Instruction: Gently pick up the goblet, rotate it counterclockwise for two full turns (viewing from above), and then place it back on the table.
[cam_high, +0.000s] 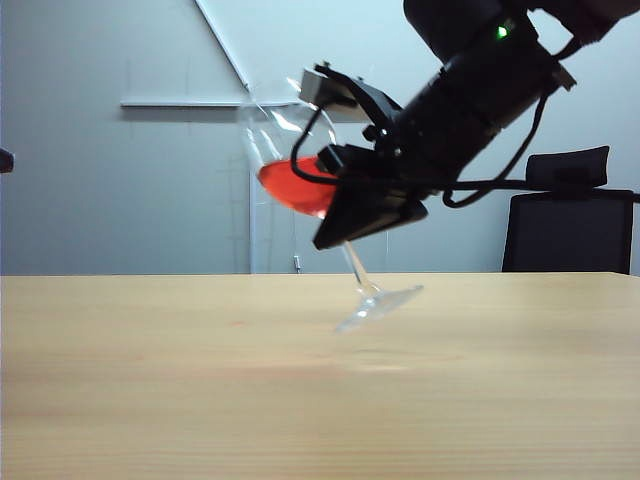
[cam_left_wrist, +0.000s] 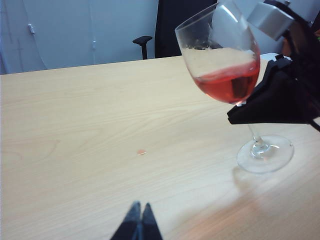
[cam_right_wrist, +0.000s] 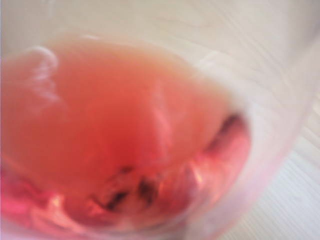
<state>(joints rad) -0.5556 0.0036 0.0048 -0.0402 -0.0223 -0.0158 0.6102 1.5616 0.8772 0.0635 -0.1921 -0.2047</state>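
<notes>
Thin clear glass, red liquid sloshing in the bowl: goblet (cam_high: 300, 165) hanging tilted above the table (cam_high: 150, 380), foot clear of the wood. Clamped by the right gripper (cam_high: 365, 200), jaws nearly closed around the base of the bowl and top of the stem. Left gripper (cam_left_wrist: 139, 222) pinched together on nothing, well above the table, well apart from the glass. Fragile, slick, top-heavy with liquid; likely to spill if tipped further. Best held low on the bowl, lightly, turned slowly.
</notes>
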